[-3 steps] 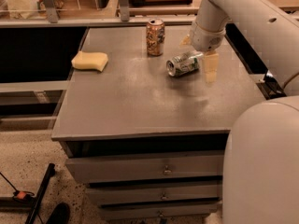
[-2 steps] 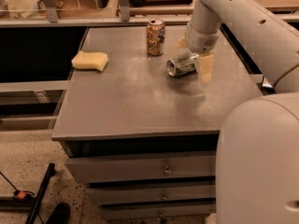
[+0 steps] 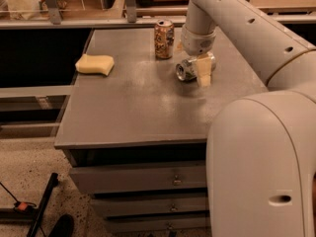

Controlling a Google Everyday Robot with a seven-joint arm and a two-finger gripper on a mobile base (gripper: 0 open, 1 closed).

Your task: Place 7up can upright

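Note:
The 7up can (image 3: pixel 185 70), silver with a shiny top, lies on its side on the grey table (image 3: pixel 133 107) at the back right, its top facing left and front. My gripper (image 3: pixel 193 61) reaches straight down over it from the white arm. One pale fingertip (image 3: pixel 204 74) stands in front of the can's body; the other shows only as a pale sliver behind the can. The jaws stand apart astride the can, which rests on the table. The wrist hides at most the can's top edge.
An orange-brown patterned can (image 3: pixel 164 39) stands upright just left and behind the 7up can. A yellow sponge (image 3: pixel 95 64) lies at the table's left edge. The robot's white body (image 3: pixel 261 167) fills the front right. Drawers (image 3: pixel 143 181) sit under the tabletop.
The gripper has moved left and down, from beside the can's right end to astride its body. The can has stayed lying in the same place.

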